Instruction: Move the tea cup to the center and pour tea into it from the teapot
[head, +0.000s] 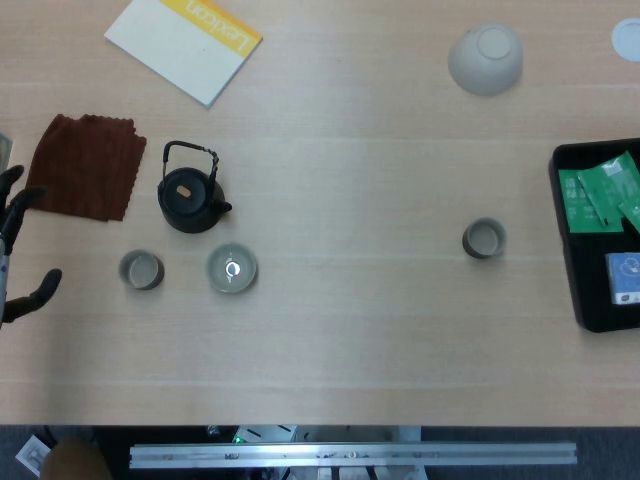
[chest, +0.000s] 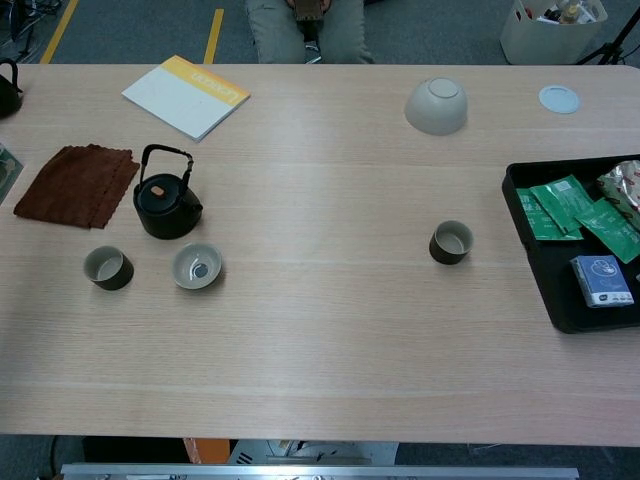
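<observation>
Poking in at the table's far left edge, left hand (head: 18, 250), fingers spread, holding nothing. Black teapot (head: 190, 195) sitting untouched, tea cup (head: 484, 239) well off right.

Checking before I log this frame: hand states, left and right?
Left hand: open, fingers apart, holding nothing, at the table's left edge.
Right hand: not in view in either camera.

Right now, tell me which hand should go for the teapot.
Left. The left hand is at the table's left edge, fingers apart and holding nothing, on the same side as the teapot, past the brown cloth. The right hand shows in neither view.
</observation>
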